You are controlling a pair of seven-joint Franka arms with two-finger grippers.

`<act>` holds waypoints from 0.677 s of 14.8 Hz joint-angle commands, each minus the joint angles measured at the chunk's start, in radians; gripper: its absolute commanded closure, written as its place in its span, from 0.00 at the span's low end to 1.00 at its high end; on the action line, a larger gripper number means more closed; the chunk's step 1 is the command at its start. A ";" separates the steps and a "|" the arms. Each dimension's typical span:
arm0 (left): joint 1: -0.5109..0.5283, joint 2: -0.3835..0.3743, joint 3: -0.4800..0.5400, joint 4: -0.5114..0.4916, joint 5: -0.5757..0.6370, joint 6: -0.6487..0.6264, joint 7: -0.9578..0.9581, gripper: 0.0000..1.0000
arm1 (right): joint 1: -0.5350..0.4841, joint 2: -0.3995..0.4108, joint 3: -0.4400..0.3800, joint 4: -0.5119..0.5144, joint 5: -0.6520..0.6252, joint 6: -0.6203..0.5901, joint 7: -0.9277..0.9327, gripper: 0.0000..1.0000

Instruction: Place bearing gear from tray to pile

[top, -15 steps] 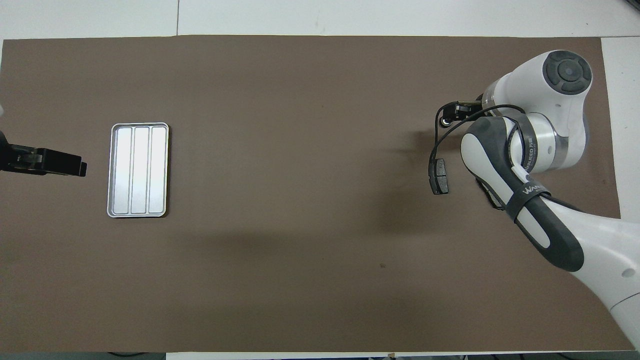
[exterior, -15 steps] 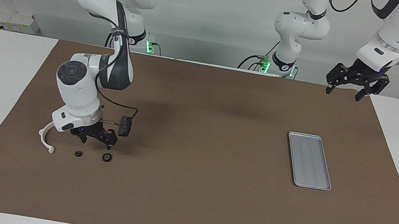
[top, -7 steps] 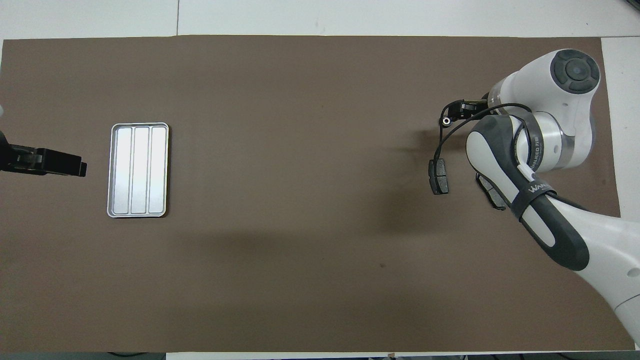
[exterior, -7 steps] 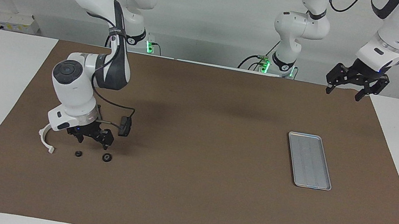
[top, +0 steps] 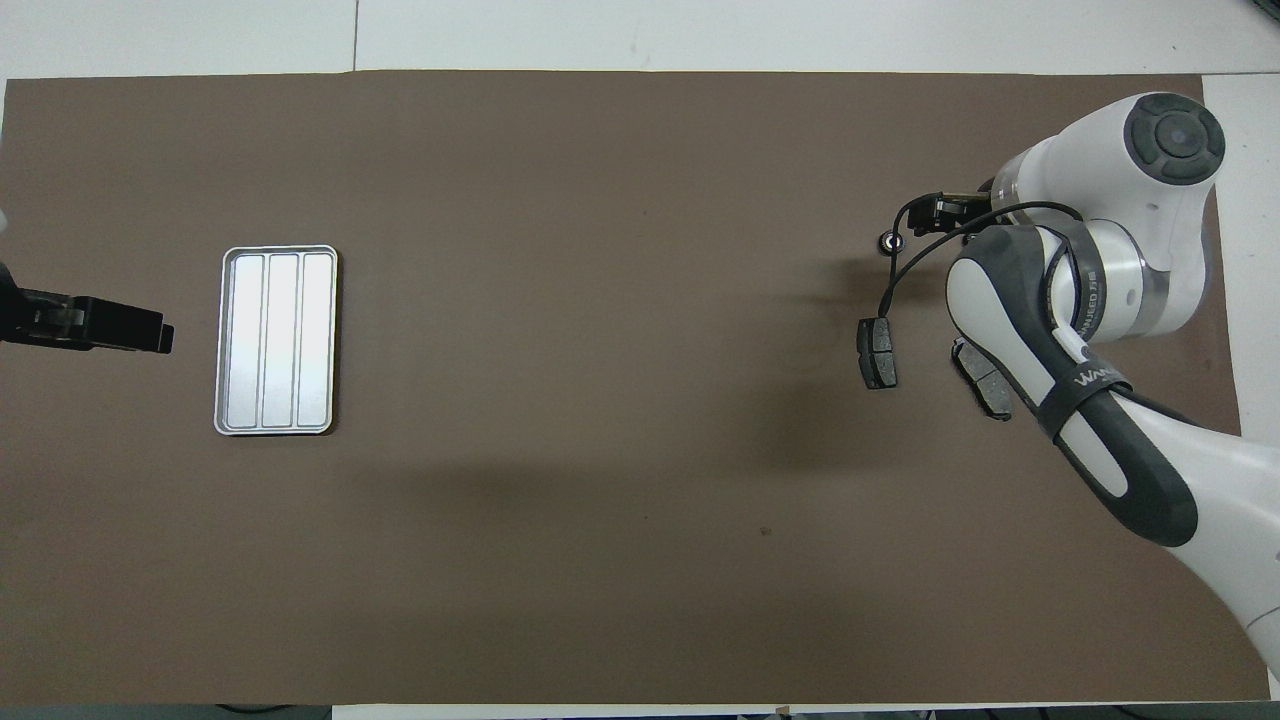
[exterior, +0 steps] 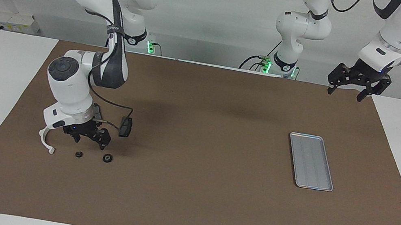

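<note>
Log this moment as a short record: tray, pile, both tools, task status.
tray: silver tray lies bare toward the left arm's end of the mat
pile: white half-ring bracket, two small dark round parts and two brake pads, toward the right arm's end
right tool: right tool open, holding nothing, just above the pile beside the bracket
left tool: left tool open, waiting high over the mat's edge
task status: no part left on the tray; round parts lie with the pile

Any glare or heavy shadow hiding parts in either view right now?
Overhead view: the tray floor glares near white, ribs still readable; soft arm shadows darken the mat. Facing view: even light, the tray looks matte grey, and a shadow lies under the right gripper.
</note>
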 commanded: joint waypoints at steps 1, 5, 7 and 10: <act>-0.003 -0.018 0.005 -0.010 -0.008 -0.015 -0.008 0.00 | -0.022 -0.083 0.012 -0.015 0.011 -0.072 -0.065 0.00; -0.003 -0.018 0.005 -0.010 -0.008 -0.015 -0.008 0.00 | -0.036 -0.252 0.012 -0.023 0.016 -0.291 -0.174 0.00; -0.003 -0.018 0.005 -0.010 -0.008 -0.015 -0.010 0.00 | -0.036 -0.344 0.012 -0.025 0.020 -0.398 -0.226 0.00; -0.003 -0.018 0.005 -0.010 -0.008 -0.015 -0.010 0.00 | -0.034 -0.460 0.011 -0.022 0.077 -0.552 -0.257 0.00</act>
